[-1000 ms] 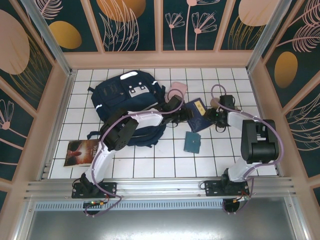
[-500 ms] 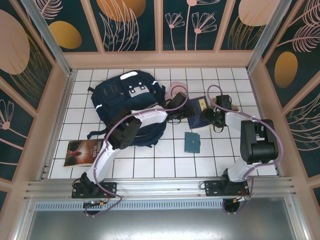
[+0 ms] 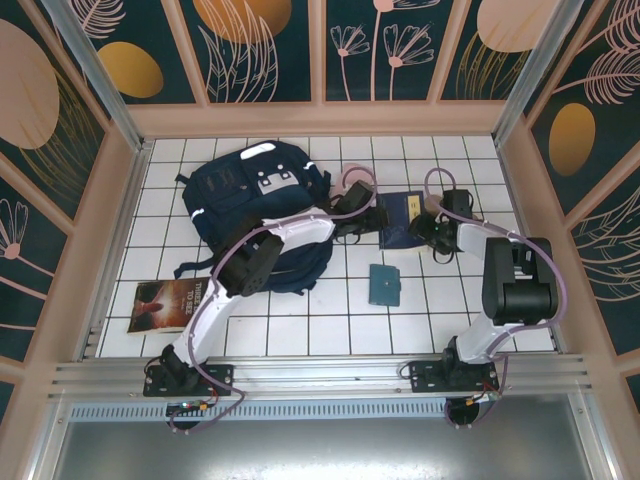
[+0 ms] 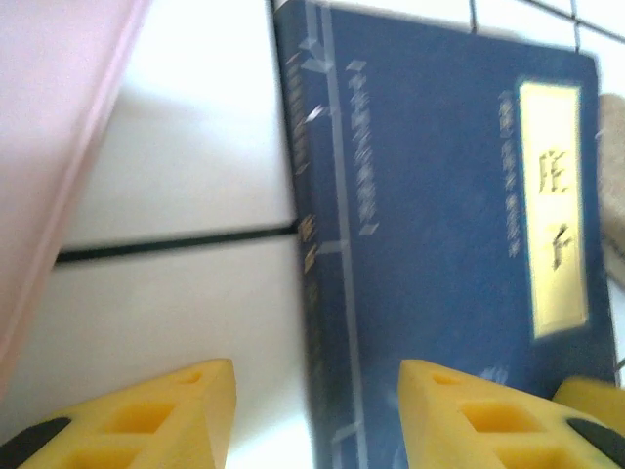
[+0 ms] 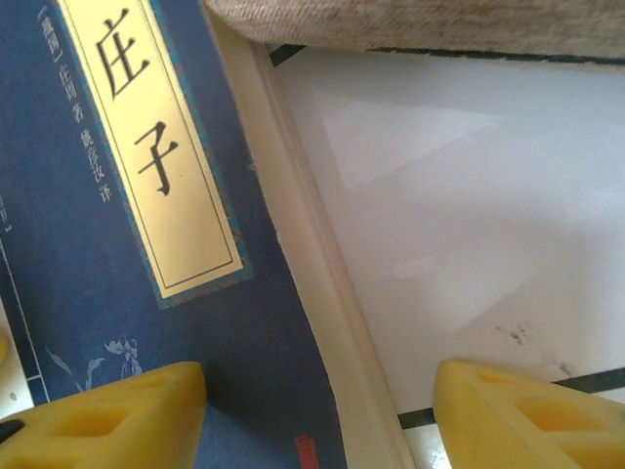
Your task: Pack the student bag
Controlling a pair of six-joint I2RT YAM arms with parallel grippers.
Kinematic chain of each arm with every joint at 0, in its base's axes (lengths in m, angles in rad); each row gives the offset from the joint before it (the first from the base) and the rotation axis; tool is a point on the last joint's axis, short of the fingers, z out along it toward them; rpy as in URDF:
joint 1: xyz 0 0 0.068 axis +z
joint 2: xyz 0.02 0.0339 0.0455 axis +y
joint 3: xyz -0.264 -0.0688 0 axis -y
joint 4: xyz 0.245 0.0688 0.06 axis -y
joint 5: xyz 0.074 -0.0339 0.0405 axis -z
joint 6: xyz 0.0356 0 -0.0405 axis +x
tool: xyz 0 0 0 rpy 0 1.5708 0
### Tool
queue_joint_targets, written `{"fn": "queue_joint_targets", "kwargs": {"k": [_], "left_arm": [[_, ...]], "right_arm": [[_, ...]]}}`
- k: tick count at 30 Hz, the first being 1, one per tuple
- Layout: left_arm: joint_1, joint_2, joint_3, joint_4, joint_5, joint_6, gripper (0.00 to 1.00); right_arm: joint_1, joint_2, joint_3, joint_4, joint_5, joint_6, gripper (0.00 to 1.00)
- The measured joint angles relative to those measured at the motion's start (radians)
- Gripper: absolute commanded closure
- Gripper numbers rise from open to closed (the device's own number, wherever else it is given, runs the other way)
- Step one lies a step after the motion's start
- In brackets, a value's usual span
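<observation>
Lying toward the far left corner of the table (image 3: 300, 335), the student bag (image 3: 250, 200) sprawls on the white tiles, its near side under the left arm. A navy book (image 4: 439, 244) with a yellow title label lies flat just right of the bag, toward the far edge. A small teal booklet (image 3: 384, 284) sits nearer the table's middle. The left gripper (image 4: 312, 415) stands spread across the navy book's left edge, and the right gripper (image 5: 317, 420) stands spread across its right edge.
</observation>
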State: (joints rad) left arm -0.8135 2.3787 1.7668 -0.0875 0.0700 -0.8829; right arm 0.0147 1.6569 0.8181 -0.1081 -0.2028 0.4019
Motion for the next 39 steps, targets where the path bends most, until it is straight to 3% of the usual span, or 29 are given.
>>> {"fn": "queue_joint_targets", "kwargs": {"k": [1, 3, 6, 17, 24, 28, 31, 34, 39], "left_arm": [[0.000, -0.023, -0.036, 0.004, 0.001, -0.001, 0.51], [0.000, -0.048, -0.079, 0.016, 0.008, -0.005, 0.51], [0.000, -0.052, -0.090, 0.032, 0.025, -0.016, 0.51], [0.017, -0.006, -0.054, 0.121, 0.140, -0.092, 0.52], [0.024, 0.023, -0.128, 0.399, 0.290, -0.176, 0.56], [0.017, 0.023, -0.149, 0.431, 0.300, -0.172, 0.83], [0.015, 0.023, -0.132, 0.394, 0.285, -0.135, 1.00], [0.015, 0.023, -0.124, 0.382, 0.284, -0.116, 1.00], [0.015, -0.007, -0.188, 0.450, 0.295, -0.119, 1.00]], "right_arm": [[0.000, 0.002, 0.000, 0.003, 0.000, 0.000, 0.46], [0.000, 0.004, -0.001, 0.006, 0.002, -0.003, 0.61], [0.005, 0.018, -0.008, 0.027, -0.005, 0.002, 0.77], [0.025, 0.044, -0.004, 0.083, -0.053, 0.009, 0.80], [0.044, 0.054, 0.006, 0.087, -0.053, 0.008, 0.81], [0.047, 0.055, 0.006, 0.089, -0.053, 0.008, 0.80], [0.047, 0.055, 0.006, 0.090, -0.053, 0.015, 0.68], [0.051, 0.053, 0.006, 0.097, -0.060, 0.021, 0.48], [0.038, -0.014, -0.047, 0.114, -0.115, 0.035, 0.33]]}}
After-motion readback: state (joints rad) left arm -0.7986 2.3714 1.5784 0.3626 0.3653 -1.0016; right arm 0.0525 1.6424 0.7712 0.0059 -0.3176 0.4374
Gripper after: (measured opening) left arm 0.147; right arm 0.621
